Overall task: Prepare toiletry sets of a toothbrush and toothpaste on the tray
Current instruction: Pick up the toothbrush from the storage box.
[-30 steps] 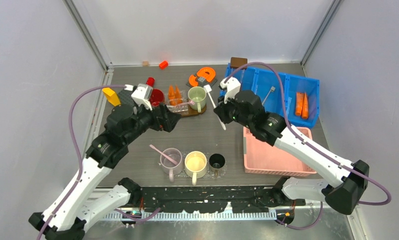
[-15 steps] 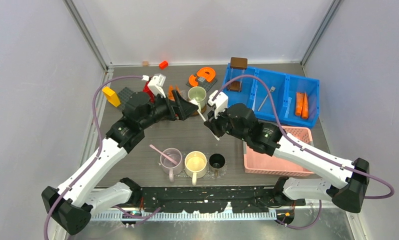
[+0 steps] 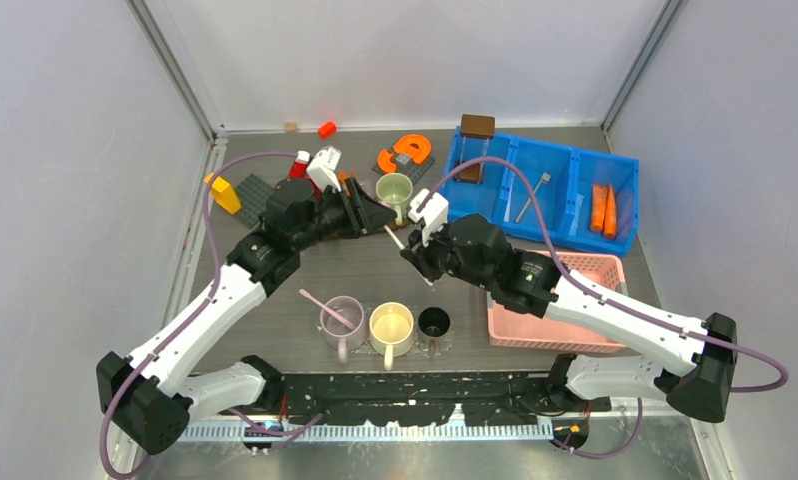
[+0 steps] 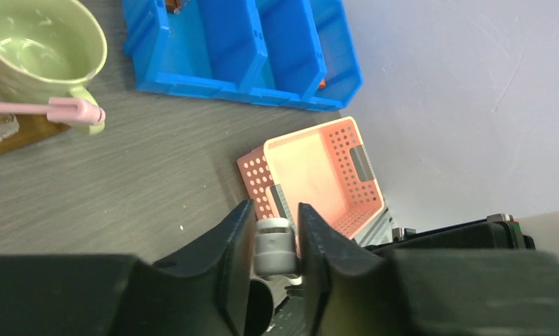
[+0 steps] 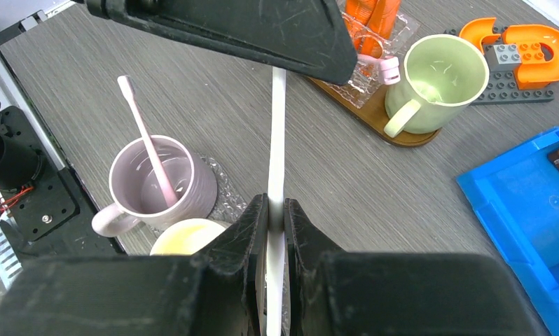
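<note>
The white toothbrush (image 5: 277, 140) is held above the grey table (image 5: 192, 105) near the brown tray (image 5: 410, 138), clamped mid-shaft by the right gripper (image 5: 275, 210); the left gripper (image 4: 274, 231) pinches its head end. The tray holds a green mug (image 5: 438, 84), orange toothpaste tubes (image 5: 375, 14) and a pink toothbrush (image 4: 45, 108)

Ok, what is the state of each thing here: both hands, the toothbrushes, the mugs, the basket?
left hand: shut on the white toothbrush, at its end
right hand: shut on its handle
white toothbrush: held in the air by both hands
green mug: upright, empty
purple mug: upright, pink toothbrush leaning inside
pink basket: nothing seen inside
</note>
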You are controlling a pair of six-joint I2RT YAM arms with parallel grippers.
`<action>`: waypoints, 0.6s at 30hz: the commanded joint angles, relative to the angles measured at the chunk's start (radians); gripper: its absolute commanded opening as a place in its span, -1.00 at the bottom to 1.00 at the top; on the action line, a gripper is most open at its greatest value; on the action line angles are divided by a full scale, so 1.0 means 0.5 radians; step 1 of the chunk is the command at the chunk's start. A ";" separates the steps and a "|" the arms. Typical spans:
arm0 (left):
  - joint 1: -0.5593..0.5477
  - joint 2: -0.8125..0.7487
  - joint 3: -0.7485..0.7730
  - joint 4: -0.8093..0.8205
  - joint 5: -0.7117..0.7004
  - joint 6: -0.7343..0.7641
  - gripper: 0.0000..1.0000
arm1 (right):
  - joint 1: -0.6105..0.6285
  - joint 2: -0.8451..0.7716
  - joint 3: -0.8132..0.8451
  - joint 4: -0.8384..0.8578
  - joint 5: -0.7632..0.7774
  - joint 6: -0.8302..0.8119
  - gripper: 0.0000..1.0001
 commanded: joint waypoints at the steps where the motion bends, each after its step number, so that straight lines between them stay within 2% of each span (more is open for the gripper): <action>1: -0.005 -0.030 0.012 0.165 0.092 -0.081 -0.52 | 0.015 -0.056 -0.020 0.136 0.056 -0.032 -0.99; 4: -0.006 -0.060 -0.009 0.167 0.094 -0.097 -0.86 | 0.016 -0.056 -0.027 0.147 0.060 -0.034 -0.98; 6: -0.006 -0.079 -0.020 0.165 0.083 -0.101 -0.98 | 0.015 -0.063 -0.034 0.161 0.060 -0.030 -0.85; 8: -0.008 -0.101 -0.030 0.158 0.075 -0.101 -1.00 | 0.016 -0.076 -0.043 0.173 0.061 -0.020 -0.49; 9: -0.004 -0.115 -0.036 0.153 0.067 -0.101 -1.00 | 0.016 -0.090 -0.046 0.176 0.061 -0.013 -0.19; 10: -0.008 -0.128 -0.043 0.150 0.057 -0.096 -1.00 | 0.014 -0.096 -0.054 0.183 0.064 -0.008 -0.06; 11: -0.008 -0.146 -0.049 0.144 0.047 -0.090 -1.00 | 0.015 -0.112 -0.065 0.186 0.073 0.001 0.18; 13: -0.010 -0.189 -0.071 0.132 0.017 -0.065 -1.00 | 0.016 -0.144 -0.086 0.201 0.087 0.018 0.45; 15: -0.015 -0.254 -0.100 0.118 -0.033 -0.032 -1.00 | 0.016 -0.179 -0.110 0.219 0.107 0.040 0.63; 18: -0.030 -0.353 -0.157 0.108 -0.112 0.018 -1.00 | 0.015 -0.250 -0.147 0.239 0.148 0.078 0.80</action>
